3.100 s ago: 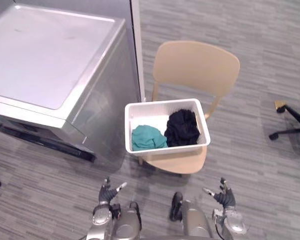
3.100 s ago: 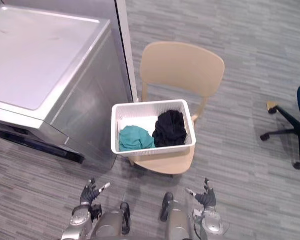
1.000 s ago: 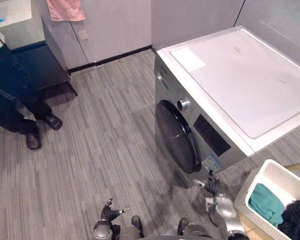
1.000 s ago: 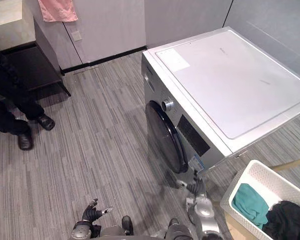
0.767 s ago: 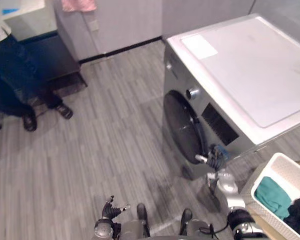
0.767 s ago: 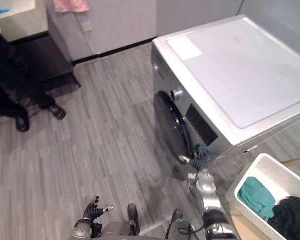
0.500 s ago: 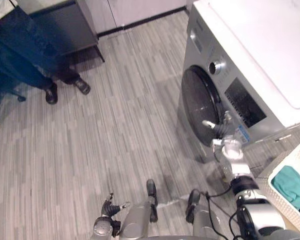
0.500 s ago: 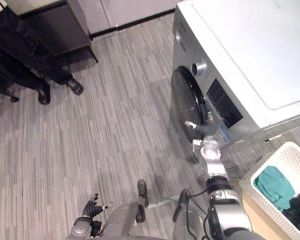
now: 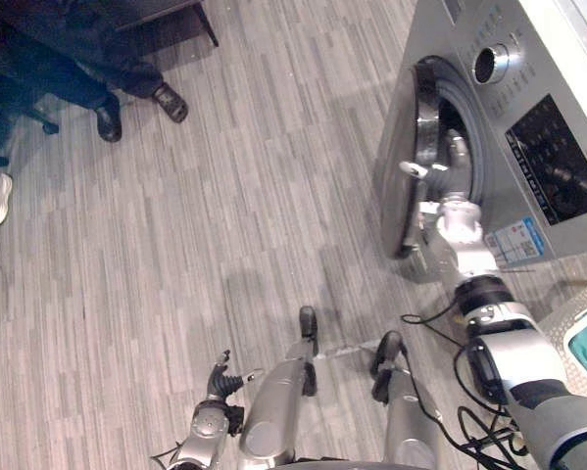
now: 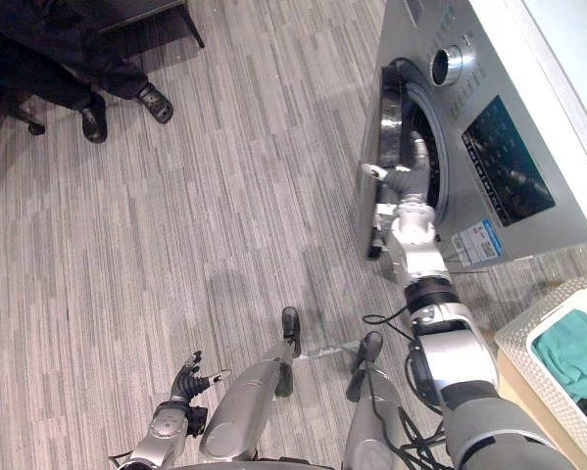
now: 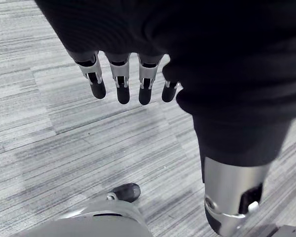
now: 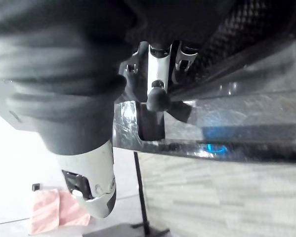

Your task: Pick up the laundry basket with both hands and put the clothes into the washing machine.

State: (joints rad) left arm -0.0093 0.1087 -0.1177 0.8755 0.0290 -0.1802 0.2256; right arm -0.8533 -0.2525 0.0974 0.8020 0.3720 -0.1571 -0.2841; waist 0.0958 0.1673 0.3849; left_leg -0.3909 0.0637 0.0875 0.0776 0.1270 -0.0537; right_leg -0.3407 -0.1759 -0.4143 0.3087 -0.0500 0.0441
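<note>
Fingers (image 12: 157,74) of the right hand (image 9: 446,186) seem hooked round the washing machine (image 9: 528,59) door (image 9: 422,117) edge; left hand (image 11: 123,34) hangs slack, fingers loose, holding nothing.

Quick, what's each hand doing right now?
Left hand: open, holding nothing.
Right hand: at the round door of the silver washing machine; cannot be told.

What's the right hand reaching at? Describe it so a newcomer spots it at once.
Start at the silver washing machine on the right of the head views. On its front, beside the small round knob and the dark display panel, the right hand is at the door. It is the large ring with a silver rim, standing ajar.
</note>
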